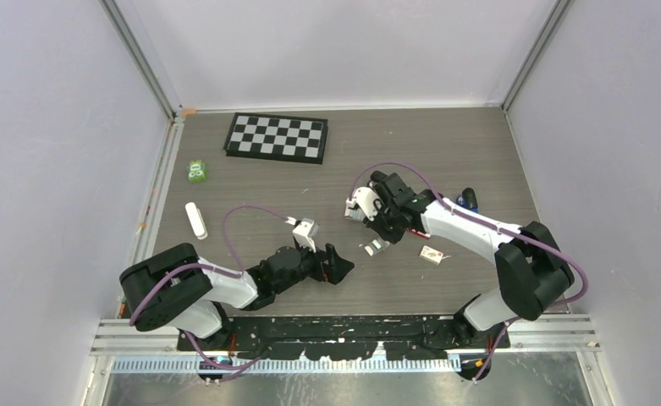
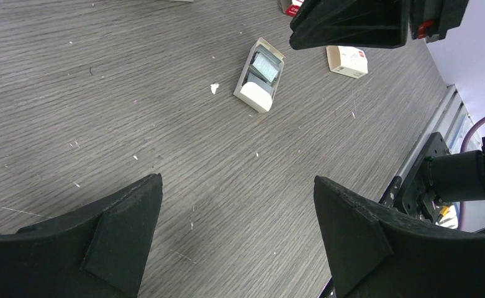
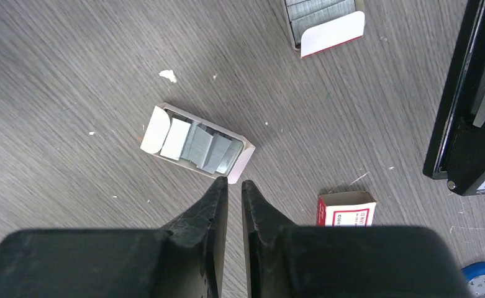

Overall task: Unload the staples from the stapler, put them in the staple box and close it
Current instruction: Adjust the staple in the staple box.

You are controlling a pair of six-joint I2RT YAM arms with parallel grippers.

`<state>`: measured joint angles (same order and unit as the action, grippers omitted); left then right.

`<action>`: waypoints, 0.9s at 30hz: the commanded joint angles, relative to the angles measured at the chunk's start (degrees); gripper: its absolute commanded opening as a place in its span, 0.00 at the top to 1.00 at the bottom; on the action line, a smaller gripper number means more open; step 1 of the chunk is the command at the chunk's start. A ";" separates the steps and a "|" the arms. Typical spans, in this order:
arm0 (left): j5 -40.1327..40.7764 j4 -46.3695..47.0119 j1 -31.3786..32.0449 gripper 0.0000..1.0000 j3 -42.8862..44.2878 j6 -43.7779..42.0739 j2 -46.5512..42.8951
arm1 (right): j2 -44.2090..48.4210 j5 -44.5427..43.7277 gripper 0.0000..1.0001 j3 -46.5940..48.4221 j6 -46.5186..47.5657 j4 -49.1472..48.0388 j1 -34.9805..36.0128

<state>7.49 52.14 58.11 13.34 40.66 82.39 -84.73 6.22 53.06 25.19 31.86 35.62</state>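
The black stapler (image 3: 466, 105) lies open along the right edge of the right wrist view, its grey channel showing. An open white box (image 3: 196, 146) of loose staple strips rests on the table just ahead of my right gripper (image 3: 235, 182). That gripper's jaws are almost touching, with nothing between them. From above, the box (image 1: 375, 247) sits under the right gripper (image 1: 382, 228). My left gripper (image 2: 238, 178) hovers low over bare table, wide open and empty, with the same box (image 2: 261, 74) ahead of it. Its place in the top view is (image 1: 337, 262).
A red-and-white staple carton (image 3: 345, 211) lies right of the right fingers. A second opened staple box (image 3: 326, 25) is farther ahead, and a blue round item (image 3: 480, 276) sits at the corner. A checkerboard (image 1: 276, 137), a green object (image 1: 196, 172) and a white stick (image 1: 195, 220) lie far left.
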 commanded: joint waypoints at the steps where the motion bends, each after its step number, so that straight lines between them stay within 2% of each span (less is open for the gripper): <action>1: 1.31 3.76 -0.19 0.07 -0.16 0.47 0.47 | -0.61 -4.40 0.81 2.20 -2.32 -3.13 1.31; 27: 1.23 3.08 -0.24 0.08 0.06 0.05 0.33 | -5.14 -5.17 0.82 3.18 -2.66 -2.71 4.60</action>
<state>7.49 52.49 58.11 13.34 41.56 83.31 -89.78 1.37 53.89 22.52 29.69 39.55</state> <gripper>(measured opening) 0.923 0.185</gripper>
